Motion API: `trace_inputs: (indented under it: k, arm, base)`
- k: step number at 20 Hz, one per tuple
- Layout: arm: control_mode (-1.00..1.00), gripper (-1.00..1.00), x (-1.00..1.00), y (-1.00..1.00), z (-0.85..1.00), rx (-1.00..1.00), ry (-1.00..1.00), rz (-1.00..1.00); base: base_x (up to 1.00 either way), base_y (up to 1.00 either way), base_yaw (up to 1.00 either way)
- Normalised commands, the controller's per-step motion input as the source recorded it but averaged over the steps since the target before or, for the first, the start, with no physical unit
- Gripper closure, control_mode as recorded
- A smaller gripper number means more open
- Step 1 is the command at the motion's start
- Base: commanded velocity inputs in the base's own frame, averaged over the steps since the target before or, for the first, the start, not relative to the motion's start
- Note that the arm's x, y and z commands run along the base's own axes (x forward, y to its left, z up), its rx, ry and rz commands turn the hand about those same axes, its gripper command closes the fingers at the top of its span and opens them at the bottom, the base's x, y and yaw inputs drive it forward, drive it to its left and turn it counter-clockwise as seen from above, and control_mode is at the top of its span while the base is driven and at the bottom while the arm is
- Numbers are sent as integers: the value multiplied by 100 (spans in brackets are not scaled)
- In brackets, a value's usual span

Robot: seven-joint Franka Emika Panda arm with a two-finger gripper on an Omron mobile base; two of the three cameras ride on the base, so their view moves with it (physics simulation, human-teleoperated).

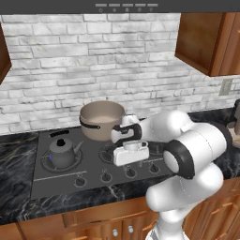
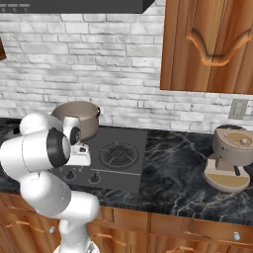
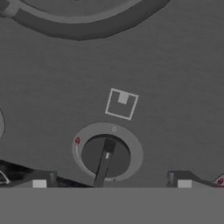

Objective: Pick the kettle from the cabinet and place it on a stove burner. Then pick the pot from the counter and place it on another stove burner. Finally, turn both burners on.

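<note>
Gripper (image 3: 111,181) is pointing down at the front edge of the cooktop (image 1: 47,180), jaws wide apart w/ nothing between them, hovering right over one round knob (image 3: 106,156). In the hand cam that knob sits in a pale ring w/ a little red dot to one side, a small white square marking (image 3: 121,103) on the grey surface just past it, and the curved edge of a burner (image 3: 83,26) further out. Pot (image 1: 101,119) is on a back burner, looks empty, pale inside, dark side handle facing the front. Kettle (image 1: 62,151) is on the front left burner, lid on so can't see inside, spout pointing right. The two are apart, not touching. Left base cam gets both kettle and pot plus the row of knobs; in the right base cam the arm blocks most of that side, but you get the pot (image 2: 79,118), a bare front burner (image 2: 118,154), the black marble counter (image 2: 170,168), a beige appliance (image 2: 231,158) on the counter far right, and the closed wooden cabinet (image 2: 210,44) above it.
</note>
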Motion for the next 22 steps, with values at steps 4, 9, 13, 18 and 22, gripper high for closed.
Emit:
trace_inputs:
  k: [4,9,13,18,22]
  arm:
    - [-100,-100,-2,2,-17,-3,-1,0]
    - [-100,-100,-6,5,-12,-4,-2,0]
    - [-100,-100,-8,1,-9,-3,-3,0]
    - [-100,-100,-2,0,-1,0,-1,0]
    - [-100,-100,0,0,-2,0,0,0]
  base:
    - [0,0,0]
    - [0,0,0]
    - [0,0,0]
    - [0,0,0]
    - [0,0,0]
